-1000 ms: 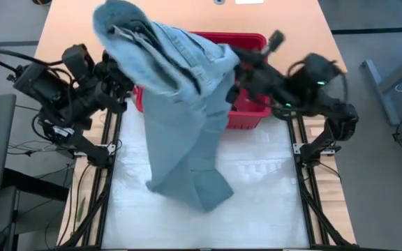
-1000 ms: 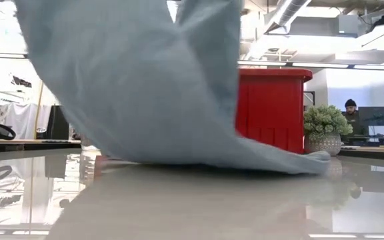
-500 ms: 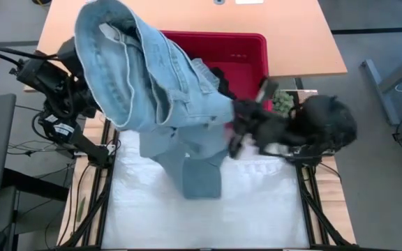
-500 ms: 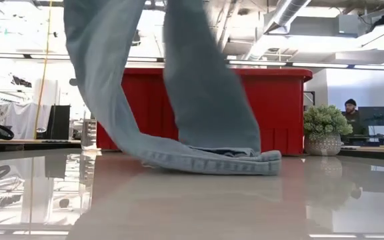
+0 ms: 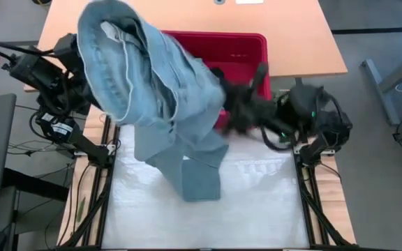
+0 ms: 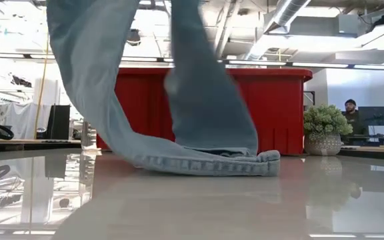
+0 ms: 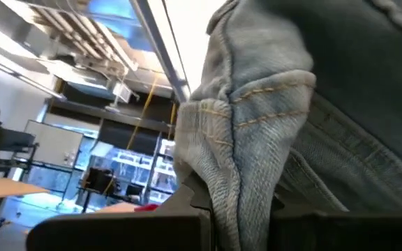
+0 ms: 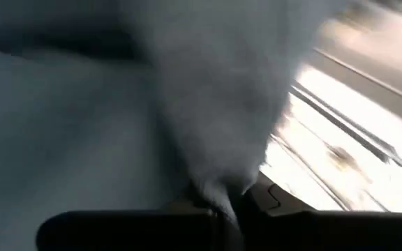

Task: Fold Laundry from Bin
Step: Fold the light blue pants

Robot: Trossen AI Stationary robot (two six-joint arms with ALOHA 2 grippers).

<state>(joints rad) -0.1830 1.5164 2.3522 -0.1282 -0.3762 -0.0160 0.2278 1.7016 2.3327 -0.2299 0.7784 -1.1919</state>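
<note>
High view: the jeans [image 5: 166,104] are held up over the near edge of the bin [image 5: 246,45], the waistband raised at the left and the legs hanging to the worktop [image 5: 257,202], where the hems lie folded on the white mat. The left end effector [image 5: 93,87] is hidden behind the denim at the waistband. The right end effector [image 5: 223,106] is seen pressed into the fabric at the bin's near rim. Dark garments are visible inside the bin.

Low view: both legs hang in front of the red bin [image 6: 279,107], and the hems [image 6: 205,162] rest bunched on the worktop. A potted plant [image 6: 324,130] stands beside the bin, and a person is seated far behind.

Left wrist view: the fingers are pressed together on a seamed fold of denim [image 7: 229,153].

Right wrist view: the fingers [image 8: 218,209] are pinched on a ridge of pale fabric.

Risk, as judged: only thin folds are gripped, so heavy denim could slip out under a quick pull. The trailing hems could drag and twist, leaving the jeans crumpled rather than flat.
</note>
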